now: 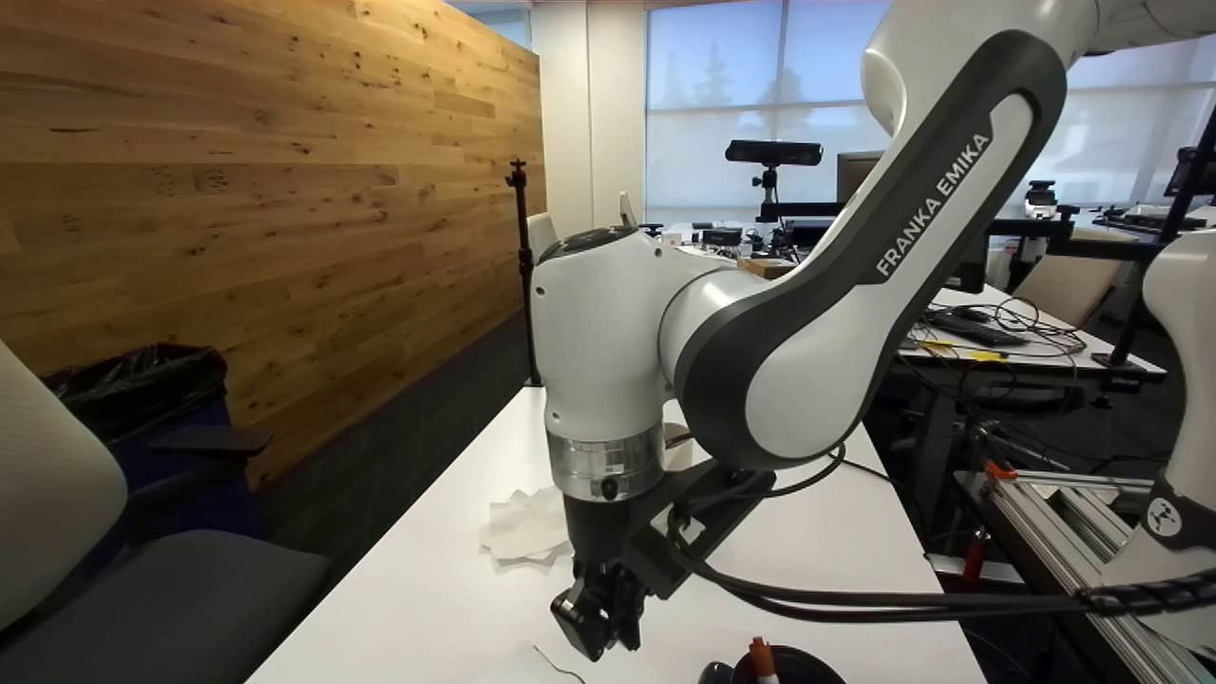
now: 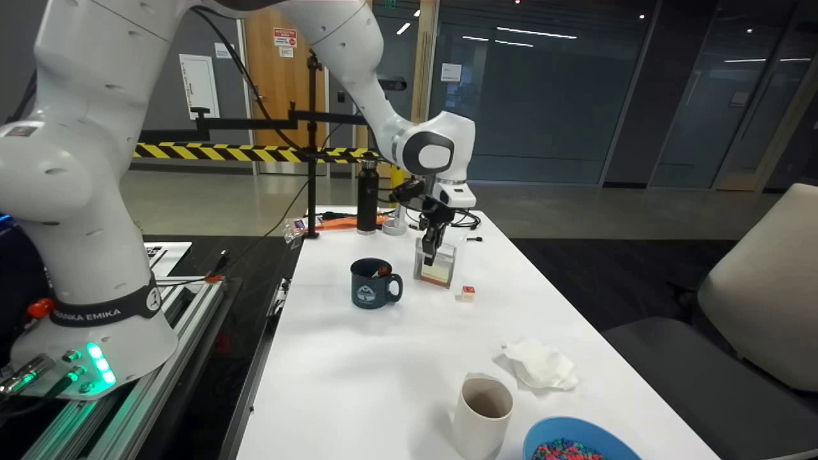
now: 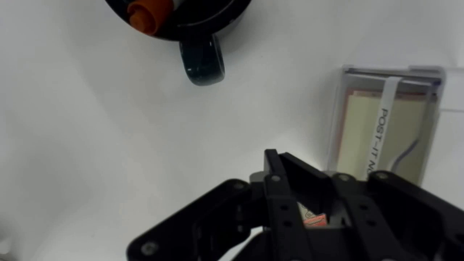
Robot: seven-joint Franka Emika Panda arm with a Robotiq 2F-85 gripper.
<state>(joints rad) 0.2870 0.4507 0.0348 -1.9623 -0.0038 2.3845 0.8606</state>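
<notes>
My black gripper is shut, its fingertips together with nothing seen between them. In an exterior view the gripper hangs in front of a clear plastic box of yellow notes. That box lies right of the fingers in the wrist view, labelled "POST-IT NO", the rest of the label covered. Through the gap behind the fingertips shows part of a small red and cream block; the block rests on the table beside the box. A dark mug holds an orange-capped marker.
A crumpled white napkin, a beige cup and a blue bowl of small colored pieces occupy the table's near part. A black bottle, cables and a stand are at the far end. A chair stands alongside.
</notes>
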